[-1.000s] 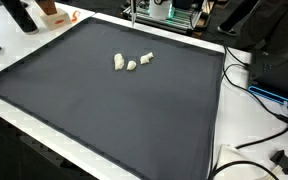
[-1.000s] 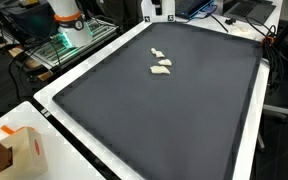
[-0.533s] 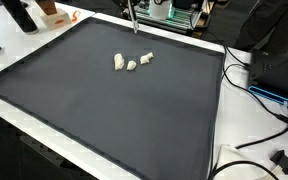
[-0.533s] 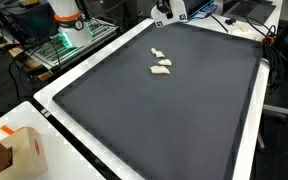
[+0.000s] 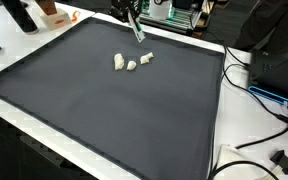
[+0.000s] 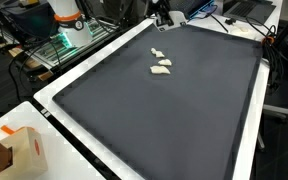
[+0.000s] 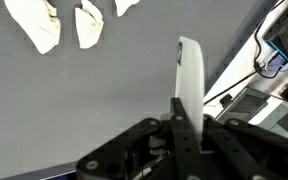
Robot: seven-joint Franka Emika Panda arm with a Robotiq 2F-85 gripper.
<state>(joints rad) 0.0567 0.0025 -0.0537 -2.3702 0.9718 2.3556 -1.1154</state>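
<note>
Evidently early stage; black end effector point(image 5: 135, 24) hovers over far edge of dark-grey-matted desk point(image 5: 104, 120), white flat piece in it; finger spread cannot tell; three small white crumpled lumps point(image 5: 131, 62) lie untouched near same edge; grasp already made.

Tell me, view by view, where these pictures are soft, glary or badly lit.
Wrist view: the white pieces are bright and fairly crisp; the tool near the lens is dark and soft. Both exterior views: the dark mat is evenly lit, without glare, and the pieces are too small for detail.
</note>
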